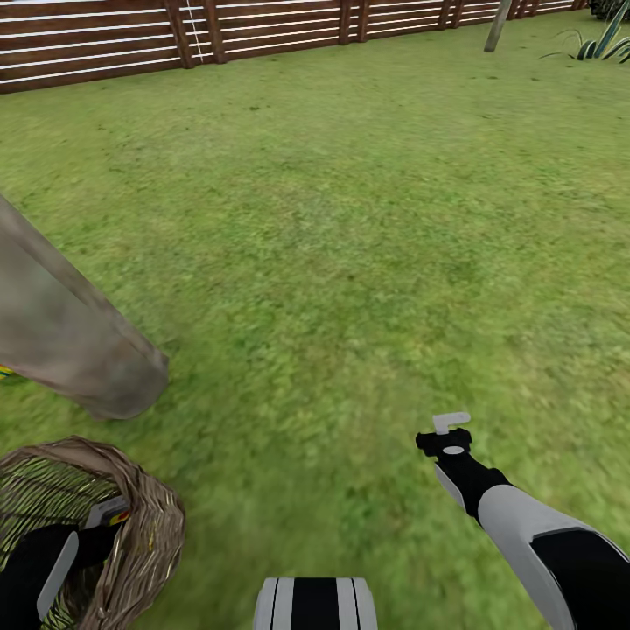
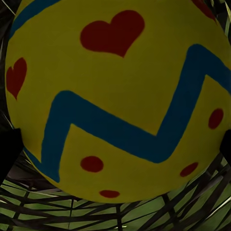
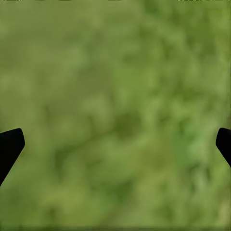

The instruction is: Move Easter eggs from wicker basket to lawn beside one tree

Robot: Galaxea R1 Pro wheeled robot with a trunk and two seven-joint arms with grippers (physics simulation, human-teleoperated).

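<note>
**grassfan:** Biggest thing first: the lawn [image 1: 350,227] fills the head view, slat fence [image 1: 262,35] along 12 o'clock. The tree [image 1: 79,350] trunk leans in from 9 o'clock, its base landing just above the wicker basket [image 1: 149,525], which sits at 7 o'clock. The left arm goes down inside the basket, and a bit of yellow-and-red shows by the left claw [image 1: 105,516]. There's also a tiny sliver of yellow at the far left edge behind the trunk. Might be an egg, too small to say.

**bot_tinkerer:** Left wrist view helps a lot. An Easter egg [image 2: 115,96] is right in front of that camera, yellow with red hearts, dots and a blue zigzag, weave underneath it. Dark fingertips [image 2: 7,149] peek out on both sides, so the left claw straddles it. Whether it's actually pinching, I can't tell.

**grassfan:** So the step is grabbing that egg. I'd squeeze across the widest part, then lift straight up so it clears the rim without snagging a handle.

**bot_tinkerer:** Yep. The trunk is close, so it's a short carry toward 9 o'clock. The right claw [image 1: 451,424] hangs over bare grass at 5 o'clock, and its wrist view shows the fingers apart with only blurry green between them.
</note>
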